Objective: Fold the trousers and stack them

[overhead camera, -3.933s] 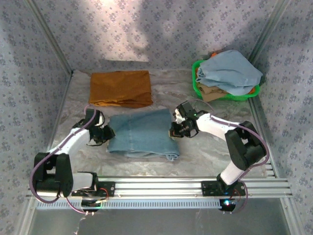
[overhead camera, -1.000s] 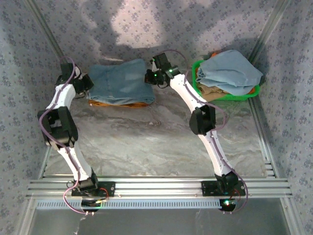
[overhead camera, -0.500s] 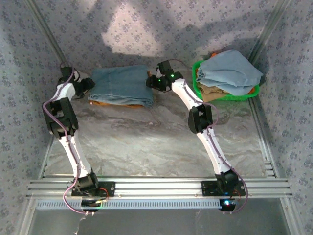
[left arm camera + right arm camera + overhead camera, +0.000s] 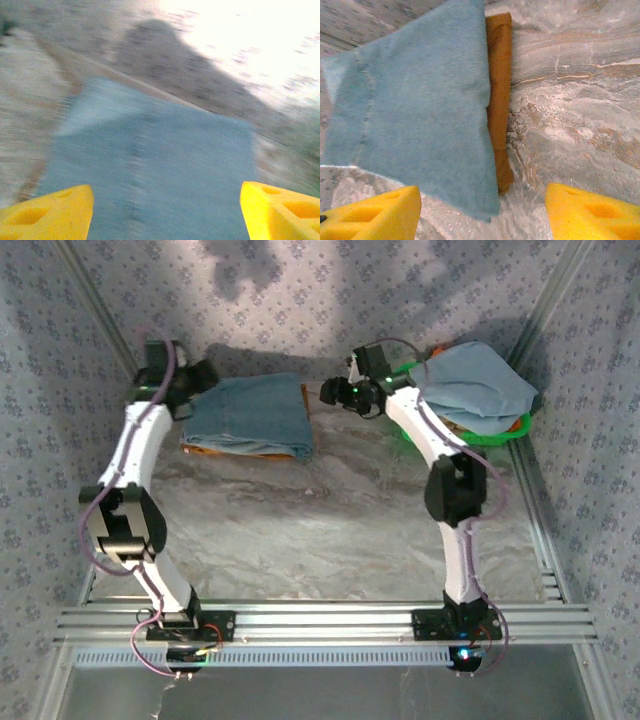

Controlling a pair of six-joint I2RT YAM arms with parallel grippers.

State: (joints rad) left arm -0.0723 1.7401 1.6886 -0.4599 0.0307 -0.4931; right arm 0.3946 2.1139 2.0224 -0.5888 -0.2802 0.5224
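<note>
Two garments sit stacked at the far left of the tabletop [image 4: 320, 530]: the trousers [image 4: 250, 412] on a brown garment [image 4: 238, 451], bare surface across the near half. We see the left gripper [image 4: 200, 378] and right gripper [image 4: 325, 392] flanking the stack, both spread wide, holding nothing. A green basket [image 4: 497, 438] holds grey-blue cloth [image 4: 480, 385]. Our right wrist view shows the brown edge jutting past the denim.

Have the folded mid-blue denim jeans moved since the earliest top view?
Yes: the jeans went from mid-table toward the back wall, now atop the orange-brown folded garment.
</note>
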